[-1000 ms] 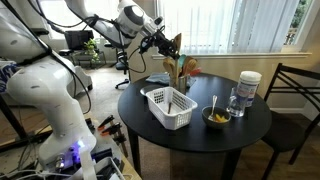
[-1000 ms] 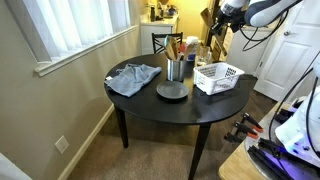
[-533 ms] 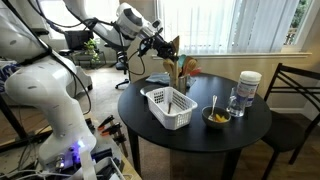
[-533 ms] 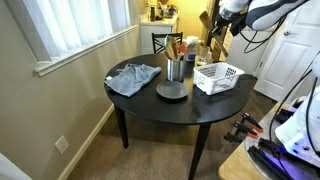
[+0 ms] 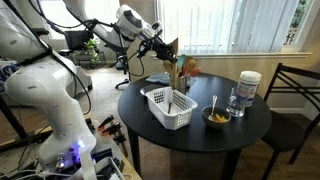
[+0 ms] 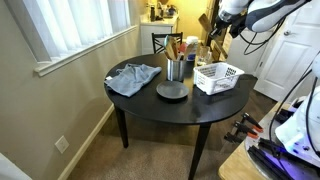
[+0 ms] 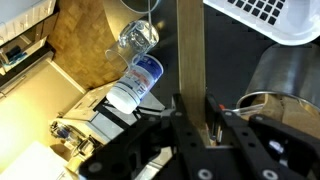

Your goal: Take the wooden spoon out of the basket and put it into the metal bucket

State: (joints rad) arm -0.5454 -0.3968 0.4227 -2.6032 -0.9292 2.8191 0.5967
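My gripper [image 7: 190, 118] is shut on the light tan wooden spoon [image 7: 190, 45], whose flat handle runs straight up from the jaws in the wrist view. In both exterior views the gripper [image 5: 166, 45] [image 6: 214, 20] is held in the air above the table, beside and above the grey metal bucket [image 5: 183, 75] [image 6: 176, 69], which holds several utensils. The bucket's rim shows at the right of the wrist view [image 7: 285, 85]. The white slotted basket [image 5: 168, 108] [image 6: 218, 76] [image 7: 265, 18] stands on the round black table, with a dark thin utensil inside.
A dark bowl with a pale utensil [image 5: 216, 117], a glass [image 5: 235, 103] and a white lidded jar [image 5: 249, 88] stand on the table. A grey cloth [image 6: 133, 77] and a dark plate [image 6: 172, 91] lie near the bucket. A chair [image 5: 295, 95] stands beside the table.
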